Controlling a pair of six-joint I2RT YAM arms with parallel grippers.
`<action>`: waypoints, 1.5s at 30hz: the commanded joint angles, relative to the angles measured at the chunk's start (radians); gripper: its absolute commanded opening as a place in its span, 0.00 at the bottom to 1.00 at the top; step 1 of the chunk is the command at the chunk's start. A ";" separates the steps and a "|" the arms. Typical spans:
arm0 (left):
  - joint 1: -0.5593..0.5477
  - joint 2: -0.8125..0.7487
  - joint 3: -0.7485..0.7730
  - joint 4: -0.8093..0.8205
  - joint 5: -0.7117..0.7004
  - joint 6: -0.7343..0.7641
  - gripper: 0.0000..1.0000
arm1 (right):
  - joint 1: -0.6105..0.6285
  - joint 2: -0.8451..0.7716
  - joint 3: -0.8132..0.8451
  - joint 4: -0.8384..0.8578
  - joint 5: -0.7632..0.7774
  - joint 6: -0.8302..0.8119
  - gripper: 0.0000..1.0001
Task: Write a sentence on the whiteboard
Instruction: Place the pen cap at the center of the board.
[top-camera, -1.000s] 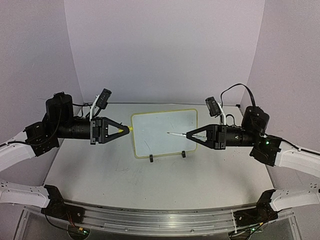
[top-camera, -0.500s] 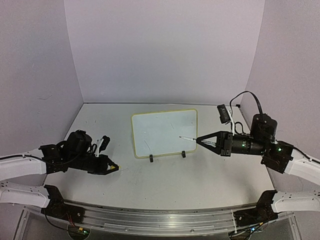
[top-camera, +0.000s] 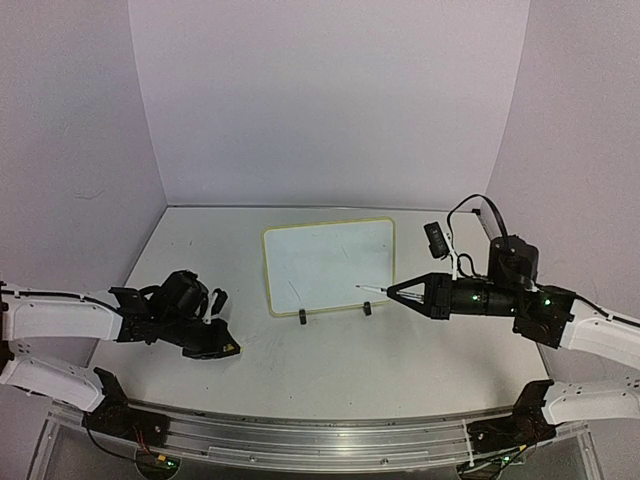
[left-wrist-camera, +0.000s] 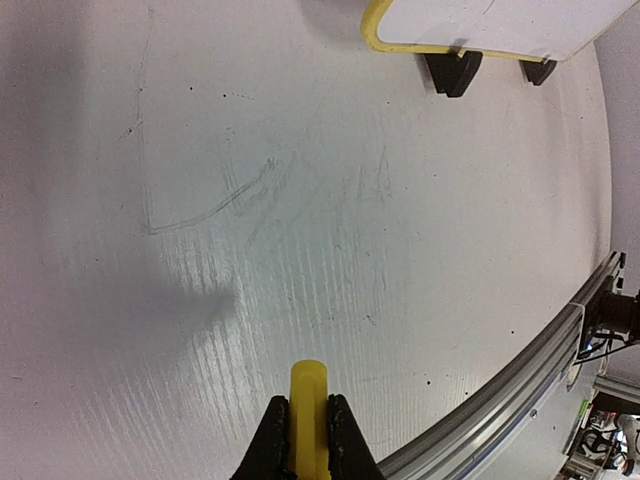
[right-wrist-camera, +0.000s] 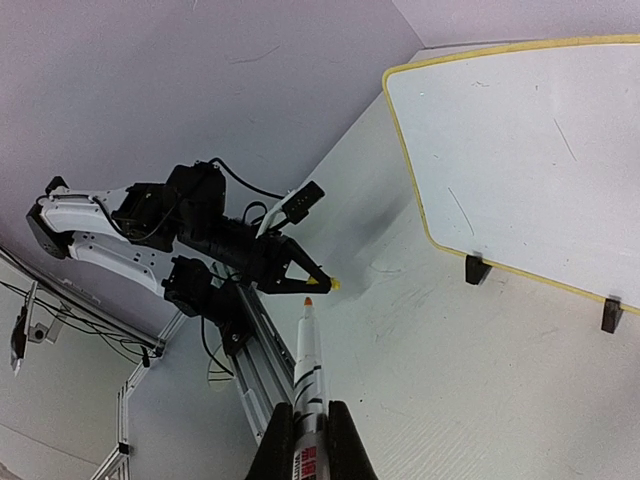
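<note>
The board (top-camera: 328, 262) stands on its two black feet (top-camera: 301, 318) in the middle of the bench (top-camera: 330, 390). On its face we make out only a few faint strokes (right-wrist-camera: 458, 210), no words we can read. The right pincer (top-camera: 392, 292) is closed tight on the marker (top-camera: 372, 289). Its bare tip hangs just in front of the board's near right corner and points left, along the face rather than into it, and we judge it apart from the surface. The left pincer (top-camera: 232, 349), low over the bench at the near left, is pinched on the yellow cap (left-wrist-camera: 308, 400), well clear of the work. To write well, we should swing the tip round to meet the face squarely and start high at the left edge so the words fit. We should press lightly, since a hard push could tip or slide a board resting only on its feet. Slow, even strokes should leave darker lines.
</note>
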 joint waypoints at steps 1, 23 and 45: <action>0.000 0.051 0.055 0.053 0.002 -0.011 0.06 | 0.010 0.002 -0.007 0.049 0.020 0.011 0.00; -0.001 0.039 0.097 -0.011 -0.063 0.001 0.49 | 0.033 0.033 -0.013 0.065 0.044 0.021 0.00; 0.114 -0.027 0.359 -0.295 0.058 0.289 0.74 | 0.043 -0.042 -0.013 0.035 0.095 0.033 0.00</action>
